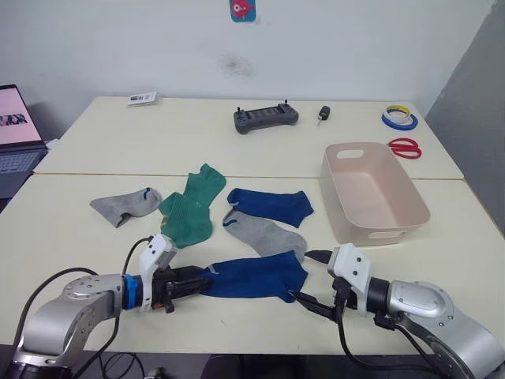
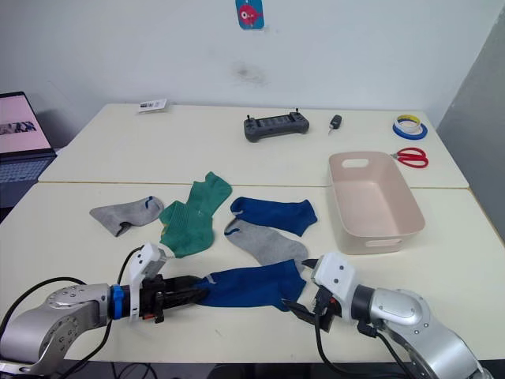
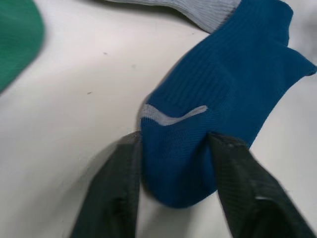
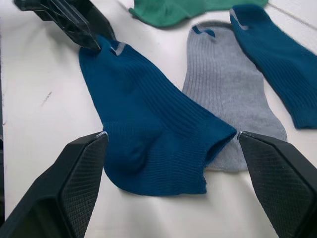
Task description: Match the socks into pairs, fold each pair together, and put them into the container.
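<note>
On a cream bench (image 1: 71, 237), a Unitree G1's left pincer (image 1: 189, 284) is closing on the toe end of a dark blue sock (image 1: 256, 276) lying flat along the near edge, the fabric between its black fingers (image 3: 114, 198). Behind it, toward the middle of the bench, lie a grey sock (image 1: 124, 205), two overlapping green socks (image 1: 192, 209), a second grey sock (image 1: 264, 234) and the other dark blue sock (image 1: 272, 205), its toe end just touching that second grey one. At the near sock's cuff end, the right pincer (image 1: 312, 278) waits with its fingers (image 4: 74, 168) spread wide on either side of the fabric, gripping nothing. The pink-beige container (image 1: 375, 193) stands empty toward the right edge, close to the nearest blue sock.

The likely risk: the neighbouring grey sock lies just beside the near sock's cuff, so a closing right pincer could snag it too. A one-ended lift could also let the sock sag and drag its neighbours out of place.
</note>
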Controlling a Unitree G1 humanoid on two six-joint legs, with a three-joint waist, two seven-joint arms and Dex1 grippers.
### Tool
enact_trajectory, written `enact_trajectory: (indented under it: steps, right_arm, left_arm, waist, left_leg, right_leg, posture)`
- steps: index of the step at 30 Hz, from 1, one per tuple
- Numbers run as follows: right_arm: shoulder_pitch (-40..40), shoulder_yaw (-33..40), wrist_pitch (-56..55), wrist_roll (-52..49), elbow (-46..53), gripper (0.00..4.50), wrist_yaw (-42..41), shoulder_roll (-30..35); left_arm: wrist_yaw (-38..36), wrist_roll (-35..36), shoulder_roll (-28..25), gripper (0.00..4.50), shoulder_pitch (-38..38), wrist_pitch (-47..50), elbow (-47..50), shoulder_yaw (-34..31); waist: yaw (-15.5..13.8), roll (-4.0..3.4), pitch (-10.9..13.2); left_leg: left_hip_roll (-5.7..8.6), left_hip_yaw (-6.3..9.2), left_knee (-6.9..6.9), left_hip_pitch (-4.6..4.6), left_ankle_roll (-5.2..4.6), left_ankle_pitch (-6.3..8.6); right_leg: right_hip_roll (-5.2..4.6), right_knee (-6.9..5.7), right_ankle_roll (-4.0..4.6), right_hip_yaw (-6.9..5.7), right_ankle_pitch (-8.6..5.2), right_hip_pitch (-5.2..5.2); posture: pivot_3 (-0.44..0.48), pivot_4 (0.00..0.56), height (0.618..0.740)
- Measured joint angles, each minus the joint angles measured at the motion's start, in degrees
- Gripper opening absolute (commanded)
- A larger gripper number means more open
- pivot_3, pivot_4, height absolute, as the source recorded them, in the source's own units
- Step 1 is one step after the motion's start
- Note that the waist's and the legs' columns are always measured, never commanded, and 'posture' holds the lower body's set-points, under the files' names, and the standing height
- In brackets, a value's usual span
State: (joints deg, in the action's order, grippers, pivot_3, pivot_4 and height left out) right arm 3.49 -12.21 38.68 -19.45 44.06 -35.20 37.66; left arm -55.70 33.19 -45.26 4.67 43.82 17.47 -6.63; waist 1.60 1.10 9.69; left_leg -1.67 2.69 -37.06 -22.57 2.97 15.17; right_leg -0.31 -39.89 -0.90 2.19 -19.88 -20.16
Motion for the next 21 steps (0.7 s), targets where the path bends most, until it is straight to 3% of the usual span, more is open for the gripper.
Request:
enact_trajectory:
  steps: [4,11,21]
  right_arm:
    - [0.6,1.6,3.0,-1.8,-0.5,4.5,1.8,-2.7]
    - [1.7,1.5,5.8,-1.8,-4.8,4.5,5.5,-6.8]
    - [-0.9,-2.9,2.9,2.5,-9.8,1.06,6.2,-8.5]
  left_arm:
    - [-0.2,0.8,-0.3,0.02,1.3,0.8,1.2,0.8]
    - [-2.2,1.3,-2.8,0.02,3.7,0.4,2.1,0.3]
    - [-2.4,0.5,-2.7,0.0,3.7,-1.1,1.9,0.7]
  waist:
    - [0.1,0.01,0.0]
    - [0.2,0.01,0.0]
    - [0.2,0.01,0.0]
  left_leg:
    - [-0.04,0.02,0.01,0.0,0.0,0.0]
    - [-0.05,0.01,0.04,0.0,0.0,0.0]
    - [-0.04,0.01,0.05,-0.01,0.0,0.0]
  right_leg:
    - [0.02,-0.01,0.0,-0.01,0.0,-0.01]
    - [0.04,-0.01,0.01,0.01,0.0,-0.04]
    - [0.04,0.0,0.0,0.01,0.0,-0.05]
  posture:
    - [0.0,0.15,0.74]
    - [0.0,0.15,0.74]
    - [0.0,0.15,0.74]
